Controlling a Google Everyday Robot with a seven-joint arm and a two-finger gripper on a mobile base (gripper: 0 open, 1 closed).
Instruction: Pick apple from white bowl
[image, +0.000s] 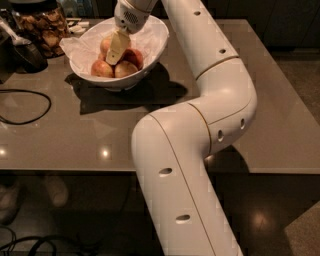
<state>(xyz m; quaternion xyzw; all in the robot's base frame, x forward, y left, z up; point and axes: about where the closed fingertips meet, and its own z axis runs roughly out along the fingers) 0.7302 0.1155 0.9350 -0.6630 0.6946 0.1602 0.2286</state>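
The white bowl (152, 47) stands at the back left of the grey table, lined with crumpled white paper, and holds several apples. My gripper (116, 48) reaches down into the bowl from above, over the middle of the pile. The yellow-orange apple with a pink blush (104, 46) lies just behind and left of the gripper and is partly hidden by it. Two more blushed apples (102, 69) lie at the bowl's front, and a deep red apple (135, 57) lies to the gripper's right.
A glass jar of brown snacks (44, 27) stands left of the bowl, with a dark object (25, 50) beside it. A black cable (22, 107) loops on the table's left side. My white arm (220, 100) crosses over the table's front edge (75, 170).
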